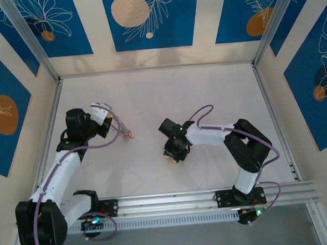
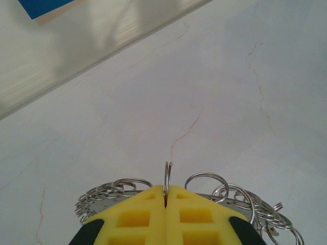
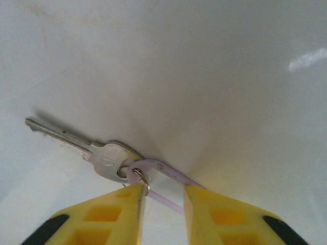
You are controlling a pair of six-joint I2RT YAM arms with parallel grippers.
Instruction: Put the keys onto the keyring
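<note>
Silver key (image 3: 84,147) lies on white table (image 3: 214,76). Long axis runs across right wrist view, blade pointing left and slightly up, head toward right gripper (image 3: 163,190). We see small split ring (image 3: 143,181) through head, with lilac plastic tag (image 3: 156,166) passing between yellow fingers. Right gripper spread, one tip touching small ring. Keyring (image 2: 167,172), a bunch of steel split rings, has one ring on edge, pinched by left gripper (image 2: 167,190). We note hairline cracks in table. Aluminium frame (image 1: 212,197), blue leaf-print wall panels (image 1: 146,18) around.
</note>
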